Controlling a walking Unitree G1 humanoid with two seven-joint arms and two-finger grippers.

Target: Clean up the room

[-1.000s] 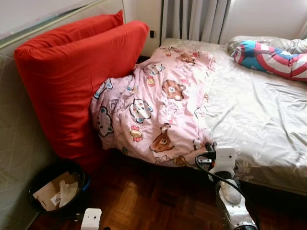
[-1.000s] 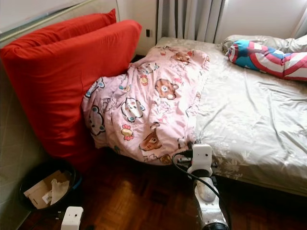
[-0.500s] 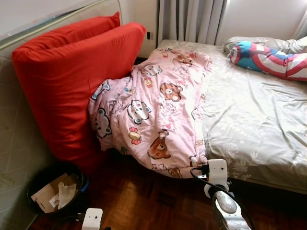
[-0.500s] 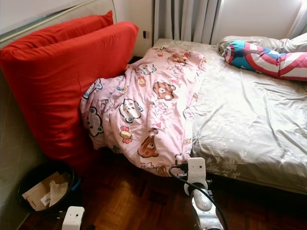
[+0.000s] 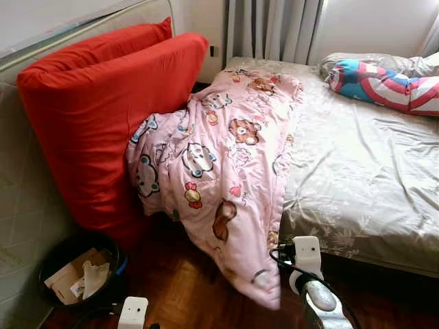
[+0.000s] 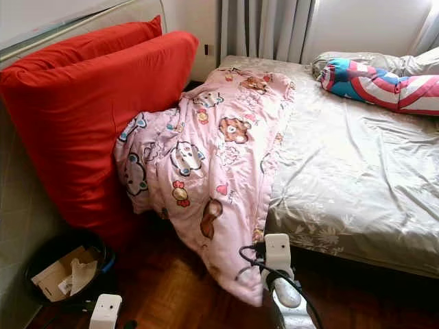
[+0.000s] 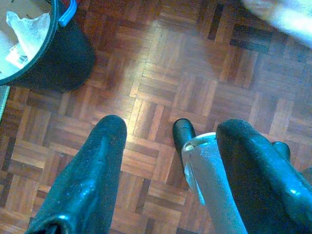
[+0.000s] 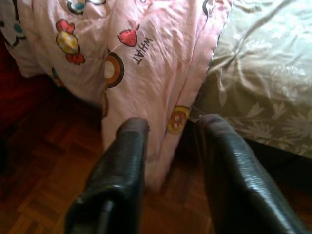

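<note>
Slid further off the bed (image 5: pixel 370 171) since a moment ago, the pink quilt (image 5: pixel 226 171), its lower corner now hanging in the air above the parquet floor (image 5: pixel 185 288) instead of bunched at the mattress edge. Right gripper (image 8: pixel 168 161) low at the foot of the bed, fingers (image 8: pixel 122 165) spread apart and holding nothing, the hanging quilt corner just beyond the tips and between them in the wrist view. Left gripper (image 7: pixel 168 161) hanging over the floor, fingers likewise spread and gripping nothing. Near it, by the wall, a black bin (image 5: pixel 79 274) with cardboard and crumpled paper inside. Beside the bin, leaning against the wall, a big red cushion (image 5: pixel 103 116), the quilt's upper bulk pressed against it. At the far end of the bed, a striped pillow (image 5: pixel 387 82), well apart from the quilt, with grey curtains (image 5: pixel 274 27) behind.
</note>
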